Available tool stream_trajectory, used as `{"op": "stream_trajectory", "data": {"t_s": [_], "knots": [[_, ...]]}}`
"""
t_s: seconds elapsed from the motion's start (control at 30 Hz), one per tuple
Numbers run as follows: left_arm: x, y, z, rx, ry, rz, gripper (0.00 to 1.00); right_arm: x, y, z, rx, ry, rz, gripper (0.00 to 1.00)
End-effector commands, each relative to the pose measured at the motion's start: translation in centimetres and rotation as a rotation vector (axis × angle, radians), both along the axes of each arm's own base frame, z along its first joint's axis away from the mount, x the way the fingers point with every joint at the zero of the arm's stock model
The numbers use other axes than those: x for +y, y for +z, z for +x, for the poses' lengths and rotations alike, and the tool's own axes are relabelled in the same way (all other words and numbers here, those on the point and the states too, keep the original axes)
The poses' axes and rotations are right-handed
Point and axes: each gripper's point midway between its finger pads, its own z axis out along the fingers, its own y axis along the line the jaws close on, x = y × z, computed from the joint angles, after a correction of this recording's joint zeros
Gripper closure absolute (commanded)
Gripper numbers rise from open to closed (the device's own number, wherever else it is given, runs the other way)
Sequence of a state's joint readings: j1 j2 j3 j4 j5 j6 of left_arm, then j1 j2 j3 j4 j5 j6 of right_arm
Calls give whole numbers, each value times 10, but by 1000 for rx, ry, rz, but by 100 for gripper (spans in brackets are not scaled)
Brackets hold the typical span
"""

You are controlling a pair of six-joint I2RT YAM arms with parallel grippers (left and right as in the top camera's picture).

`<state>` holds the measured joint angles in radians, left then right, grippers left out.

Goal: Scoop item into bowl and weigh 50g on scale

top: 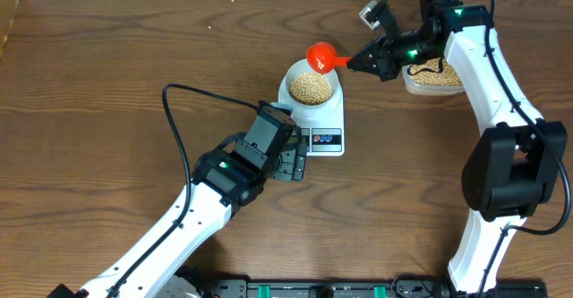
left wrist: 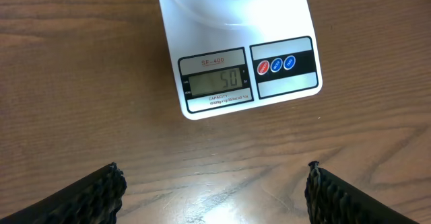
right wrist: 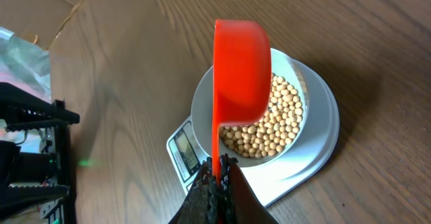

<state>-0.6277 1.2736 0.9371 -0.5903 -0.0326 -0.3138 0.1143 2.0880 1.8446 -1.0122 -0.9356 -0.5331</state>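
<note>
Right gripper clamps the handle of the red scoop, tipped above the white bowl of soybeans on the scale; the display reads 50! Left gripper hangs spread. Danger: one straggler bean dropping overshoots, and nudging the rim skews it.

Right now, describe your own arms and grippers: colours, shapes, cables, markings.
The left arm and right arm share smooth white links, black joint housings and a small green light each. A thin black cable loops along each. The left gripper and right gripper are black; the left's fingers are ribbed. No markings are readable.
</note>
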Motion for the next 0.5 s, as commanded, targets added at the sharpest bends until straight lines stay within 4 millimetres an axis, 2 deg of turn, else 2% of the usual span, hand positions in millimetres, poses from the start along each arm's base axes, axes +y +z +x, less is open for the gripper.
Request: {"op": "stream_trajectory", "data": {"t_s": [0.0,0.23,0.47], "knots": [[2,0,2,-7,2,8,12,1,29,-1,-38,7,73,99],[2,0,2,-7,2,9,12,-19,48,3,-64,-44,85,99],[2,0,2,-7,2,9,12,-55,63,8,-53,-143,89,99]]}}
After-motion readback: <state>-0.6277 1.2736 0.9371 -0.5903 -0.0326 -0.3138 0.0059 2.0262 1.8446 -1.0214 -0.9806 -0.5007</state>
